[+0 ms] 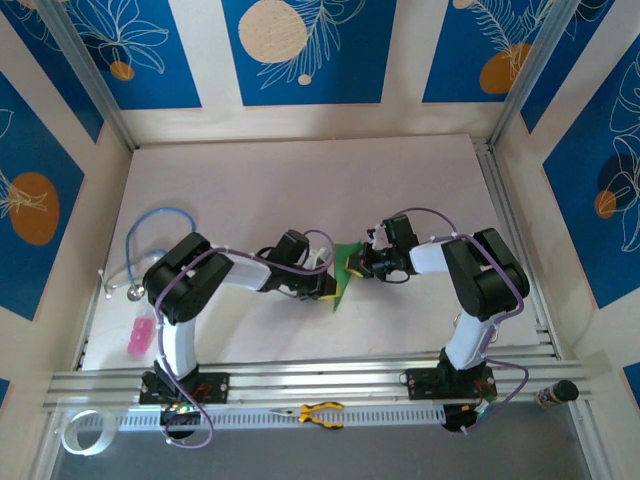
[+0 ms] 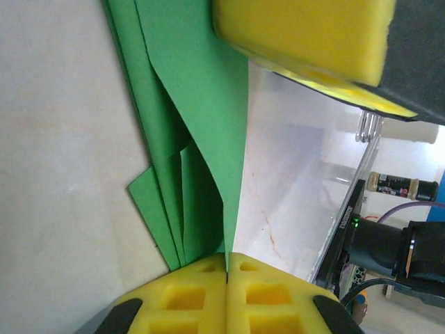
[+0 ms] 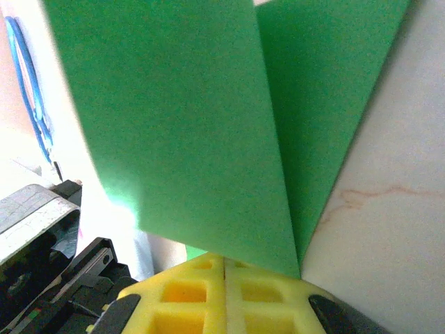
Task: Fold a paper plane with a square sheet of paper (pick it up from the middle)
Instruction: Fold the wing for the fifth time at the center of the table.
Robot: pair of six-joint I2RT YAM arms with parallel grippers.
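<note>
Green paper: here it is, the green paper point(image 1: 345, 272), bright, plain and unmarked, with clean straight edges, and no flat square any more, since it shows several layers.
Where it is: mid-worktop point(image 1: 300, 180), caught right between the two arms, standing up on edge rather than lying flat. In the top view it narrows to a point at its near end.
Folds: the left wrist view shows a broad smooth panel running down to a sharp straight edge, and beside it three or four narrower layers fanned out, their corners stepped one behind the other. A short crease breaks the middle layer.
Right-side look: from the right wrist view there are two big flat panels, one in front and lighter, one behind and darker, meeting in a tight V.
Left fingers: the left fingers point(image 2: 184, 299) are pressed together, yellow pads seam to seam, and the paper's sharp edge runs straight into that seam, so the paper is pinched.
Right fingers: the right fingers point(image 3: 181, 296) are also clamped together, the bottom of the V over the right-hand pad, to the right of the join, gripping the paper from the other side. One of their yellow pads shows at the top of the left wrist view, close above the paper.
Contact with worktop: whether the paper's near point touches the surface I cannot tell.
Left edge: a blue stethoscope point(image 1: 150, 235) and, nearer, a pink object point(image 1: 140, 338), both well apart from the paper.
Front rail: yellow-handled pliers point(image 1: 320, 412) lying between the arm bases.
</note>
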